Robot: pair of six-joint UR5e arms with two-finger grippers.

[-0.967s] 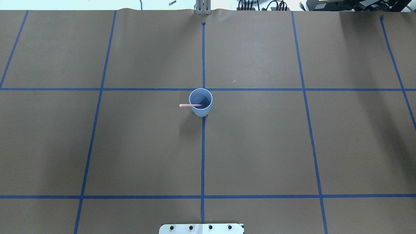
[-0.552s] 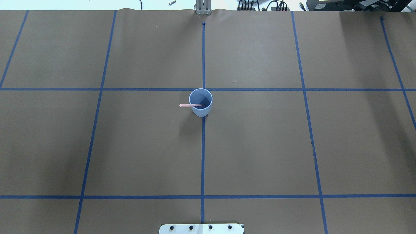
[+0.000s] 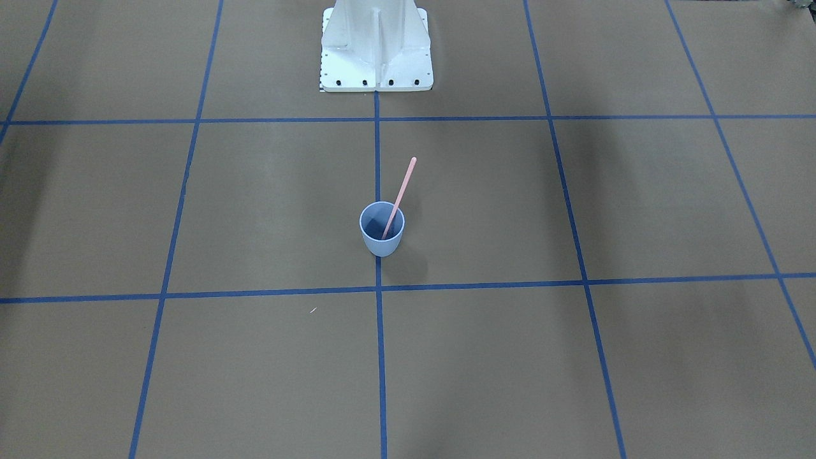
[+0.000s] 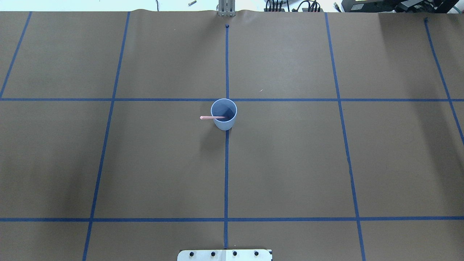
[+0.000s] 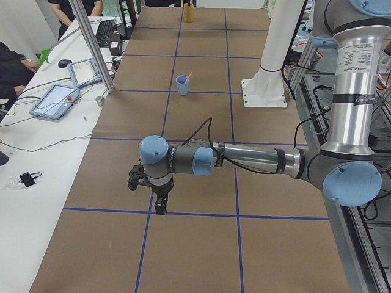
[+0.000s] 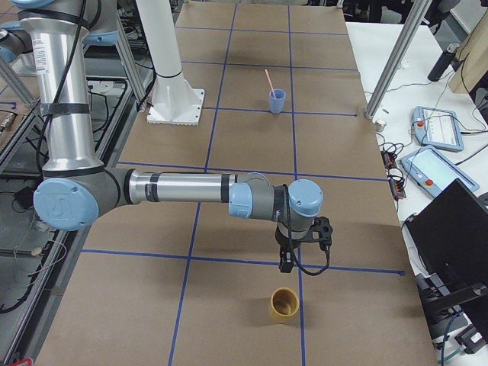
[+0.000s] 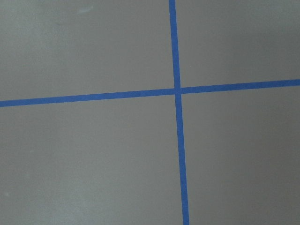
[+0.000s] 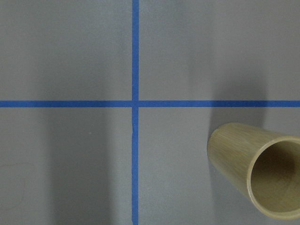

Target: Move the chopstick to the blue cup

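The light blue cup (image 4: 224,125) stands upright at the middle of the table, and also shows in the front view (image 3: 381,244). One pale pink chopstick (image 4: 207,117) stands tilted inside it, its top leaning over the rim toward the robot's left (image 3: 403,183). Both grippers are far from the cup. The left gripper (image 5: 160,209) hangs over a tape crossing at the table's left end. The right gripper (image 6: 285,265) hangs at the right end. Each shows only in a side view, so I cannot tell whether it is open or shut. Neither wrist view shows fingers.
A tan wooden cup (image 6: 284,304) stands just beyond the right gripper and shows in the right wrist view (image 8: 255,173). The white robot pedestal (image 3: 376,44) stands at the table's near edge. Blue tape lines grid the brown table. Operator tablets (image 5: 55,101) lie on a side desk.
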